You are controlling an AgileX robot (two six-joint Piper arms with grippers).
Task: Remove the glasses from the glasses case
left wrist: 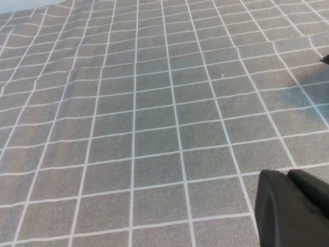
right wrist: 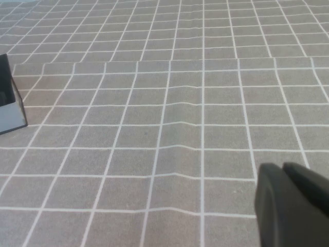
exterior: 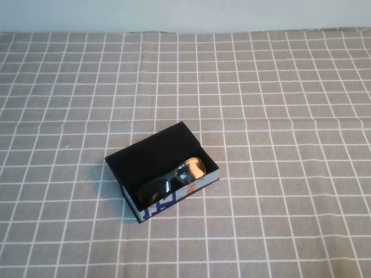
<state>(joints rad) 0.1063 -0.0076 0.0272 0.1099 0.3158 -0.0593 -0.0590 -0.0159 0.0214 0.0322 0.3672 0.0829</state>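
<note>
The glasses case [exterior: 149, 157] lies open in the middle of the table in the high view, its black flap lid folded back and its white side with blue lettering facing me. The black glasses [exterior: 174, 179] lie inside it, their lenses shining. Neither arm shows in the high view. My left gripper [left wrist: 286, 177] is shut and empty over bare cloth. My right gripper [right wrist: 282, 169] is shut and empty; an end of the case [right wrist: 9, 100] shows at the edge of the right wrist view, well away from the fingers.
A grey tablecloth with a white grid [exterior: 278, 87] covers the whole table, with slight creases across it. A pale wall runs along the far edge. A small dark tip [left wrist: 325, 60] pokes in at the edge of the left wrist view.
</note>
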